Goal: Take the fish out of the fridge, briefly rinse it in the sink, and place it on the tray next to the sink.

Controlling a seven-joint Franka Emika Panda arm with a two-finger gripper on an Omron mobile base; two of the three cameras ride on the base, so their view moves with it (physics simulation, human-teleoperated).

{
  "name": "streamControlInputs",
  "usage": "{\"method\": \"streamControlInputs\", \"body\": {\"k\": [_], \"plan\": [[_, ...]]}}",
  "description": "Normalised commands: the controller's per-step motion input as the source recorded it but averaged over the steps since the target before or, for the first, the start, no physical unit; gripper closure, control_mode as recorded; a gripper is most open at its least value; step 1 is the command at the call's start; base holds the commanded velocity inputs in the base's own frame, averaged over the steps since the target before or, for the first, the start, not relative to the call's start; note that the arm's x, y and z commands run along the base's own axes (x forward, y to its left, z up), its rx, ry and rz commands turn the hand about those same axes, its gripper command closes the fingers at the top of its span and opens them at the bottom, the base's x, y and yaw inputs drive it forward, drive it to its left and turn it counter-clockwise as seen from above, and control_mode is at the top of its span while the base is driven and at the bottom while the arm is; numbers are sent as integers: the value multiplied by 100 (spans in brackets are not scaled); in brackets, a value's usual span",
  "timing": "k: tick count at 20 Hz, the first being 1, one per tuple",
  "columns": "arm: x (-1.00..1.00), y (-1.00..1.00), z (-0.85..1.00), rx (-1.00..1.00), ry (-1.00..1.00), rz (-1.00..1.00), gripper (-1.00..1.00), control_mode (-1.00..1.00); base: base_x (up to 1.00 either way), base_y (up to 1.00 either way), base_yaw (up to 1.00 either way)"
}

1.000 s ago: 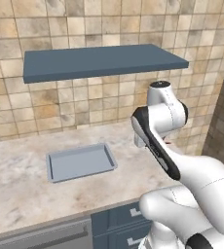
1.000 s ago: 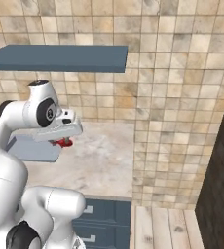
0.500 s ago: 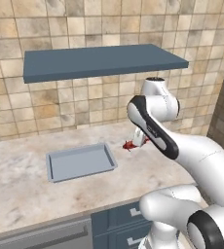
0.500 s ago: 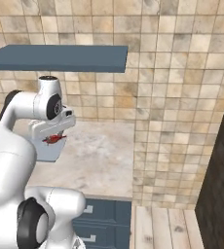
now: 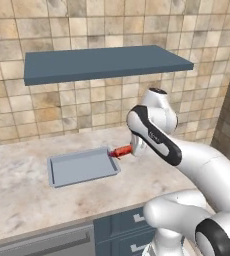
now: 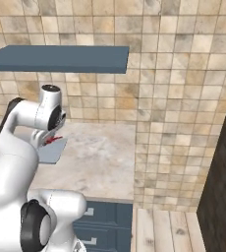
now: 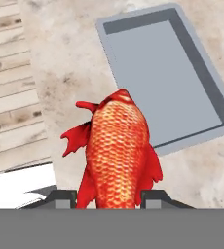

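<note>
The fish is red-orange and scaly, and my gripper is shut on it, holding it level above the counter. It hangs at the right end of the tray, a shallow blue-grey rectangle with a low rim. In the hand view the fish stands between the fingertips of my gripper, its head over the near rim of the tray. From the right base view the fish peeks out beside the arm above the tray. The fridge and the sink are out of view.
A blue-grey wall shelf hangs over the marble counter against the tiled wall. Blue drawers sit under the counter. A tiled wall corner ends the counter on the right, with wooden floor beyond.
The arm has swung left along the counter with the fish in the gripper. The fish has gone from right of the tray to over its right end.
</note>
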Motion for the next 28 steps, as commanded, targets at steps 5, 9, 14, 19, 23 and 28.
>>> {"method": "streamControlInputs", "body": {"k": [5, 9, 14, 19, 23, 28], "plan": [[5, 37, 0, 4, -12, 9, 100, -100, 0, 0, 0], [68, 78, 0, 0, 0, 0, 100, -100, 0, 0, 0], [94, 100, -2, 0, 5, 0, 100, -100, 0, 0, 0], [75, 54, -15, -1, 25, 0, 100, -100, 0, 0, 0], [12, 1, -62, -4, 38, 1, 100, -100, 0, 0, 0], [1, 0, -49, -1, 25, 1, 100, -100, 0, 0, 0]]}}
